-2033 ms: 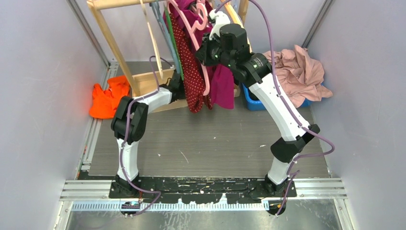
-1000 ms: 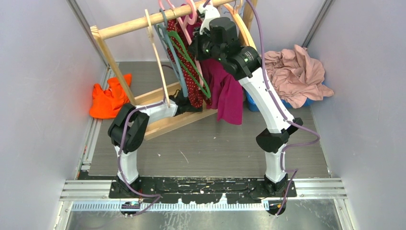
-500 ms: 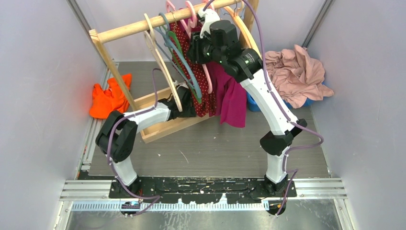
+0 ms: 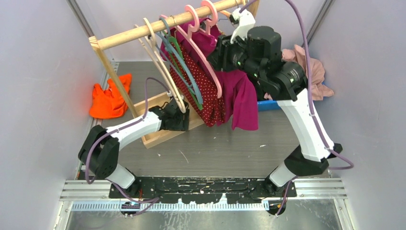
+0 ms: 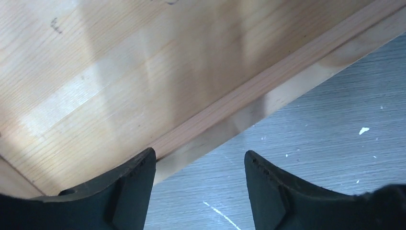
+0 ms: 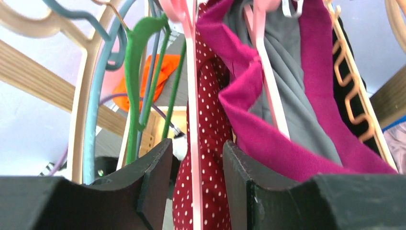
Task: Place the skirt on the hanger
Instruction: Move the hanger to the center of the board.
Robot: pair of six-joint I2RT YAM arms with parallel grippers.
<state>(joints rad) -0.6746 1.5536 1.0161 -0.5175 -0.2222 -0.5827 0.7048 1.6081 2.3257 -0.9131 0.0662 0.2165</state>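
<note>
The right gripper (image 6: 196,146) is held slightly open, and the thin pink arm of the hanger (image 6: 193,86) is just in front of its fingertips without being clamped. The skirt (image 6: 213,129) is seen just behind that arm, hung below the wooden rail (image 4: 139,30) near the far edge of the counter (image 4: 215,143). The left gripper (image 5: 198,155) is spread wide over the rack base (image 5: 119,72), with nothing held.

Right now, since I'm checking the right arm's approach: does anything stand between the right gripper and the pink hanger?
Nothing visible does. In the right wrist view the hanger hangs just beyond the fingertips of the open right gripper, with the skirt right beside it. The green hanger hangs off to one side.
</note>
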